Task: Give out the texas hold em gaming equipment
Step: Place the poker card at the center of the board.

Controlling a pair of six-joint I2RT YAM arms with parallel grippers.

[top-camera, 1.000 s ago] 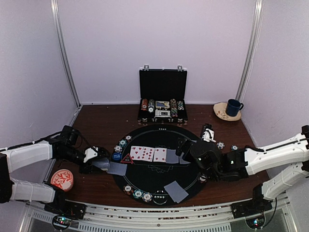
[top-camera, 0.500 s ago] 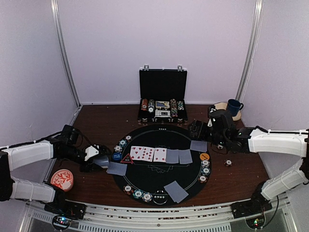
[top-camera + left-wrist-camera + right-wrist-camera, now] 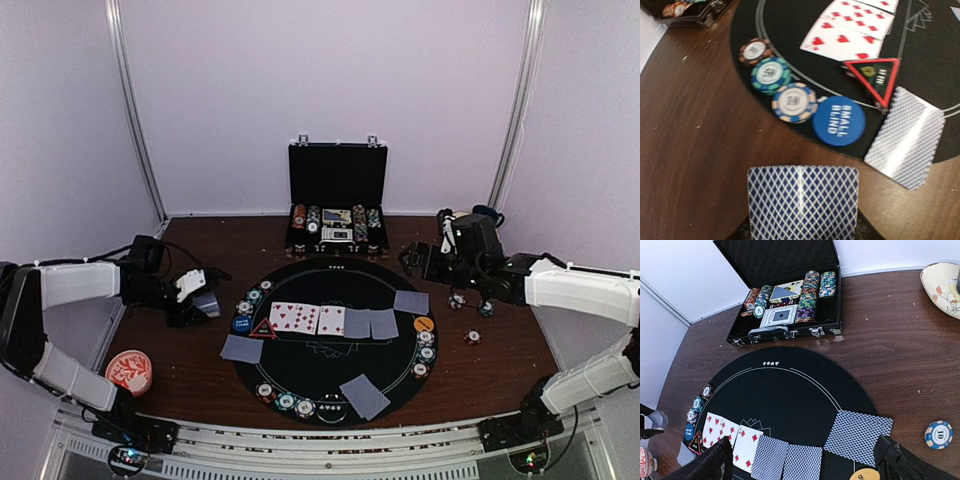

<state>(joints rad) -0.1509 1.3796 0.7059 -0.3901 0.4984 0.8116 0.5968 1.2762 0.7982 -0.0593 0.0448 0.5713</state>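
Left claw (image 3: 199,302) near desk (image 3: 210,255) left edge, clenched on blue-backed card (image 3: 803,200); right claw (image 3: 802,463) released, jaws wide, toward far right corner.

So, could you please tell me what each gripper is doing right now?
Left gripper: closed on a playing card.
Right gripper: open, holding nothing.

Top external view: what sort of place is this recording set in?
Likely a lab robot cell staged as a poker table: plain white enclosure walls, a brown wooden table carrying a round black felt mat, and an open black briefcase of chips.
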